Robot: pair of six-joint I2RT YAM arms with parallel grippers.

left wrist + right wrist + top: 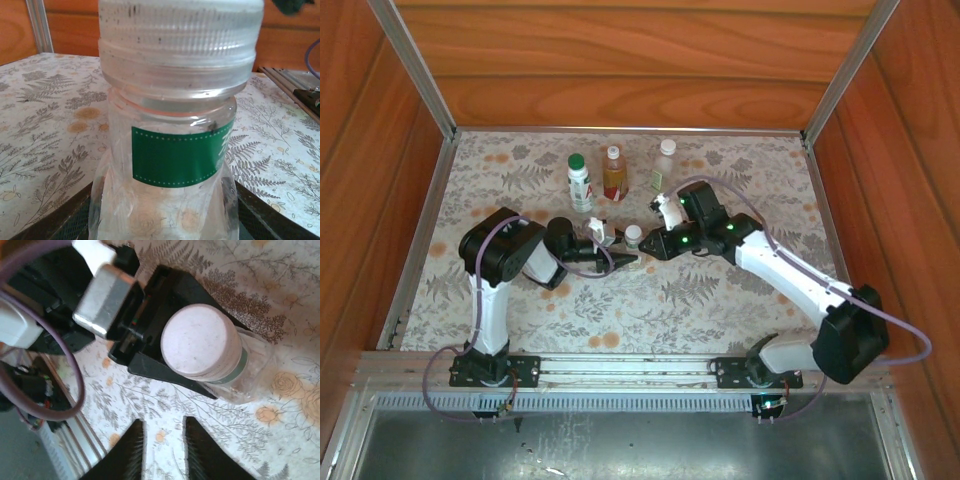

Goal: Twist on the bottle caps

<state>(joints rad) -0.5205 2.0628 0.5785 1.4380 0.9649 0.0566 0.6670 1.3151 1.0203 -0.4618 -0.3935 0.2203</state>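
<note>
My left gripper (626, 257) is around the short clear bottle (633, 243), which stands upright at mid-table. In the left wrist view this bottle (175, 200) with its green label sits between the dark fingers (272, 222), and a white ribbed cap (180, 40) is on its neck. Just right of the bottle is my right gripper (650, 246). Its jaws (164, 442) stand apart over bare cloth, beside the capped bottle (200, 347) and touching nothing. At the back stand three bottles: white with a dark green cap (579, 183), amber (614, 173) and clear (665, 160).
Flowered cloth (720, 300) covers the table. Wooden walls close in the left, right and back sides. A metal rail (620, 368) carrying both arm bases runs along the near edge. A purple cable (65, 405) loops by the left arm's wrist.
</note>
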